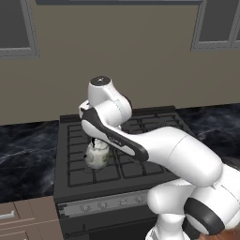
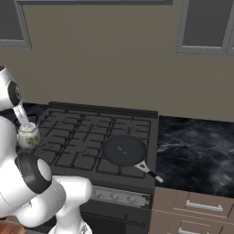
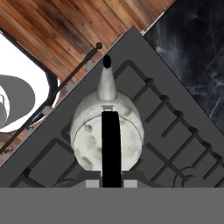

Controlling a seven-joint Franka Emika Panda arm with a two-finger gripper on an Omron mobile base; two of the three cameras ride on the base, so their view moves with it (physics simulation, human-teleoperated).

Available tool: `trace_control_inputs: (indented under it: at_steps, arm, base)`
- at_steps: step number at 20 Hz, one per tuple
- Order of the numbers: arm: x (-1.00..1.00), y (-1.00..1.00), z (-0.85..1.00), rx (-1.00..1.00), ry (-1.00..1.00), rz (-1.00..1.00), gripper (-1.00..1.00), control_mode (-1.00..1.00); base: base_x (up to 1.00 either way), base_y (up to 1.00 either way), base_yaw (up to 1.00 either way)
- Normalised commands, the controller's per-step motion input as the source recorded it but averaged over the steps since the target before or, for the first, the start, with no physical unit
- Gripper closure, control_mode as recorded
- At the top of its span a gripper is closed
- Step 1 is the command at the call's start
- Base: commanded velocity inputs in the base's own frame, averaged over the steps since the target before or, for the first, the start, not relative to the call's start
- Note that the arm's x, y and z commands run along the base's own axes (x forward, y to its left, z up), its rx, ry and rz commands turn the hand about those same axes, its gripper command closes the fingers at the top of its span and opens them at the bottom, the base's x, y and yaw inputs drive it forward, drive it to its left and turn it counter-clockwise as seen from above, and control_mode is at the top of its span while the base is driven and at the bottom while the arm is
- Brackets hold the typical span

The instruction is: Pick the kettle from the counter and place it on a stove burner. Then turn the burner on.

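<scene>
Biggest thing first: you've got the stove [image 1: 140, 140] taking up the middle, with black counter [image 1: 28, 150] on either side. There's a frying pan [image 2: 124, 150] sitting on the front right part of the grates. Your kettle [image 1: 97, 155] is over the front left burner [image 1: 86, 176], and its black handle runs straight up between the gripper [image 3: 111, 183] jaws, which are clamped narrow on it.

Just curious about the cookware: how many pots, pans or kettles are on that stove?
2. A kettle over the front-left burner, and a frying pan on the front-right one. The arm may hide more.
</scene>
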Motion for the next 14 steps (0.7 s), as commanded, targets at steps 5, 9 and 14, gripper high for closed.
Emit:
trace_control_inputs:
  at_steps: [5,9,14]
  arm:
    - [0.20,0.04,-0.13,-0.01,0.00,0.00,1.00,-1.00]
    - [0.17,0.03,-0.13,-0.01,0.00,0.00,1.00,-1.00]
    - [0.11,0.06,-0.12,0.00,0.00,0.00,1.00,-1.00]
  base:
    - [0.00,0.00,0.00]
    - [0.00,0.00,0.00]
    - [0.00,0.00,0.00]
